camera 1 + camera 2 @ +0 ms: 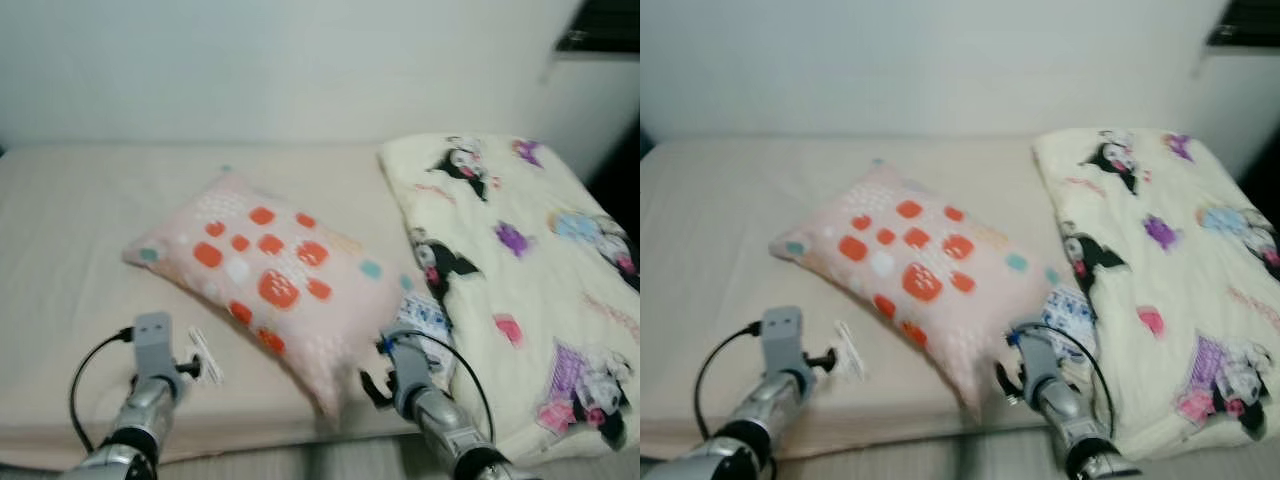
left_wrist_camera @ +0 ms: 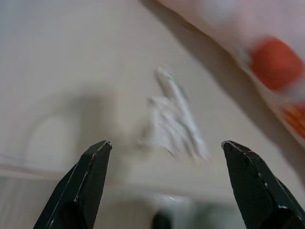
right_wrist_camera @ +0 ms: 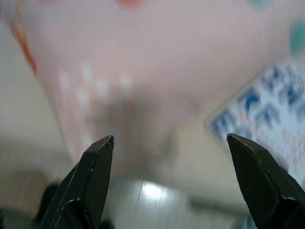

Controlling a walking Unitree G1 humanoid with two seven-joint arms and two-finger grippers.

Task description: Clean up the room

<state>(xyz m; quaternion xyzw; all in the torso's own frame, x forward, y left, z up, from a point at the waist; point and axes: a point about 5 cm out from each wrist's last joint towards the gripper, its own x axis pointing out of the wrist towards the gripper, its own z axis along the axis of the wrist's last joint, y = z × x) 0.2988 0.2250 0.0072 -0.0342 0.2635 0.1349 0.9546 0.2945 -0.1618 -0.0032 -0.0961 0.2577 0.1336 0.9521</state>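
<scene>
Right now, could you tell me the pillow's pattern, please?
Pale pink pillow with orange-red, white and teal spots; clearest in the left eye view.

On the bed [image 1: 60,230], pillow [image 1: 275,275] lies left of blanket [image 1: 520,270].

No readable text; the blue print on the white packet [image 1: 428,318] is blurred.

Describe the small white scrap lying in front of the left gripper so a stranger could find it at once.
Start at the wide beige mattress against the white wall and find the pink pillow with orange and teal spots at its middle. Off the pillow's near left corner, by the mattress's front edge, lies a small crumpled white wrapper, just ahead of the open left gripper. It is the only thin, flat white scrap there.
</scene>
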